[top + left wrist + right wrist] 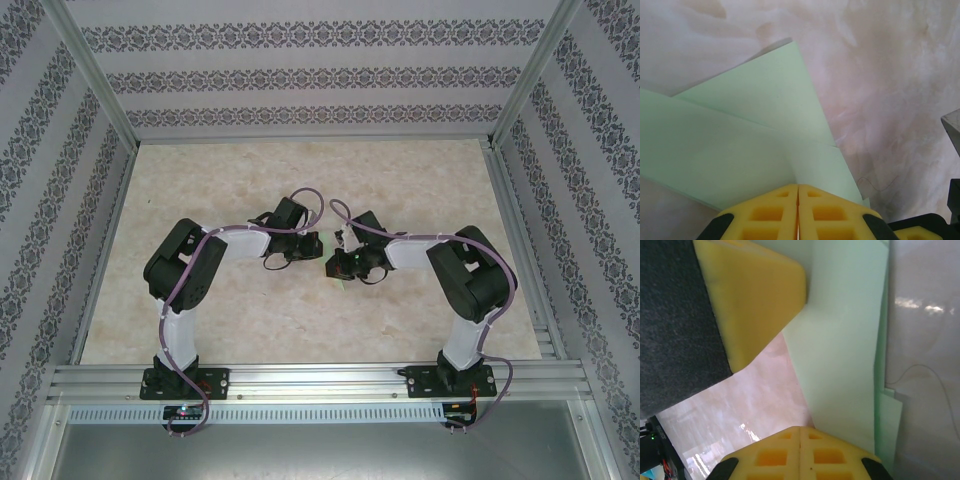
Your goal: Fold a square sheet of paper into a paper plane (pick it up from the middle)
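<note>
Left tool (798, 192): yellow fingers together, tips set down on the sheet of paper (730, 145). Cannot tell if any paper is nipped between them. Right tool (800, 432): fingers together too, tips at 1 edge of the sheet, same doubt. The 2 tools face each other at mid-table, left one in from the left, right one from the right, just apart.

Table (250, 320): pale marbled top, patterned panels (300, 80) on 3 sides.

Sheet: pale green, lying on the table under both tools, part-folded. 1 triangular flap (770, 85) lies over the lower layer, 1 edge slightly lifted and casting a shadow.

Right wrist view: 1 finger (755, 295) of the left tool lies across the sheet.

Thin curled thread (927, 372) on the table beside the sheet.
</note>
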